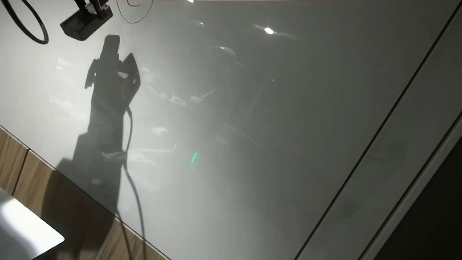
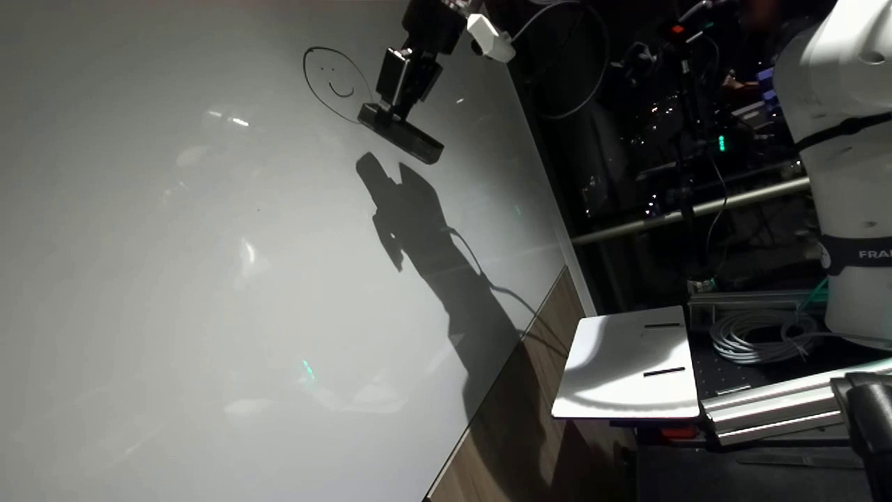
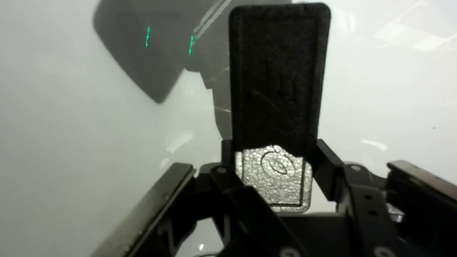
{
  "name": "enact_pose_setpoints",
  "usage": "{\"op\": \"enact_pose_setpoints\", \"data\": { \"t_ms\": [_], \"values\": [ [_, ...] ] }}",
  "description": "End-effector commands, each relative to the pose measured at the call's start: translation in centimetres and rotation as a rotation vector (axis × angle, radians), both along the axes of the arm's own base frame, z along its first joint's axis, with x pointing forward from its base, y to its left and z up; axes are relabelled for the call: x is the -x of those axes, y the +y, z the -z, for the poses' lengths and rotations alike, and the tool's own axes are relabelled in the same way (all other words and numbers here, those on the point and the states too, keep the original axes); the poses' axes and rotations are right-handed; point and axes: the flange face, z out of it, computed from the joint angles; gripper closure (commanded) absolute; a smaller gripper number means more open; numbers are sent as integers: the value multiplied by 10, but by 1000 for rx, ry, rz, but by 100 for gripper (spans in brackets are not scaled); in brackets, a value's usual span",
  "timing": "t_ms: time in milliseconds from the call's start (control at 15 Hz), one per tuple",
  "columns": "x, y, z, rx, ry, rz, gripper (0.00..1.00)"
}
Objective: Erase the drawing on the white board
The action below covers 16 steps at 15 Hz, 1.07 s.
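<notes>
Clutching the black whiteboard eraser (image 3: 278,78) by its sides, my gripper (image 3: 275,155) faces the white board (image 2: 174,293). In an exterior view, I see the smiley-face drawing (image 2: 340,91) high on it, just beside the eraser.

In both exterior views, brown wood panelling (image 1: 36,177) lies partly in shadow (image 1: 74,213). A pale rail (image 2: 752,196) crosses a dark background (image 2: 617,160) dotted with glints (image 2: 652,205).

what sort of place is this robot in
Most likely a robotics lab, though I can't be sure: there's a white robot arm, a coil of cable beside it and a large white board.
</notes>
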Motion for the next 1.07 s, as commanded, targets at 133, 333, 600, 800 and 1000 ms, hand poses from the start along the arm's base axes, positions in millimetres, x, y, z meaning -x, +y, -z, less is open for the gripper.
{"op": "enact_pose_setpoints", "data": {
  "t_ms": [133, 333, 600, 800, 1000],
  "values": [
    [-29, 0, 11, 23, -2, 24, 70],
    [-36, 0, -1, 35, -9, 24, 70],
    [-43, -2, -16, 48, -45, 28, 70],
    [-41, -1, -20, 72, -56, 35, 70],
    [-40, -3, -27, 81, -60, 47, 70]
  ]
}}
